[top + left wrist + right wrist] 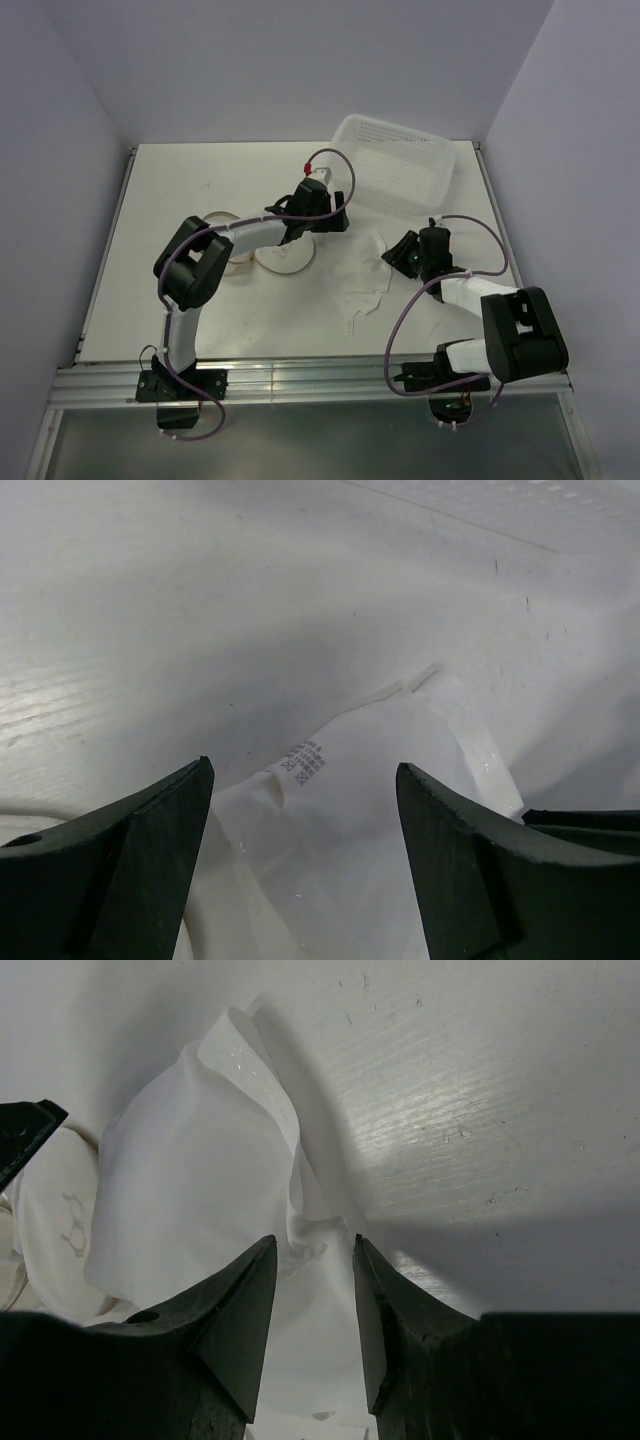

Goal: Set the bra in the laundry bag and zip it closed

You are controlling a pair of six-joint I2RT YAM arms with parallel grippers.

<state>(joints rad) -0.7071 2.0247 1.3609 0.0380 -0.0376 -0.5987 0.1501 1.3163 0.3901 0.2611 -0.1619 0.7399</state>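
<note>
Fabric of the laundry bag is looking limp and light, the right gripper (314, 1245) straddling its raised mid-frame fold, jaws narrowly apart.

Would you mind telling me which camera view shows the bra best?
The top external view: the bra lies on the table, partly hidden by the left arm. The left wrist view shows only an edge of it at the lower left; the right wrist view shows only part of it at the left edge.
</note>
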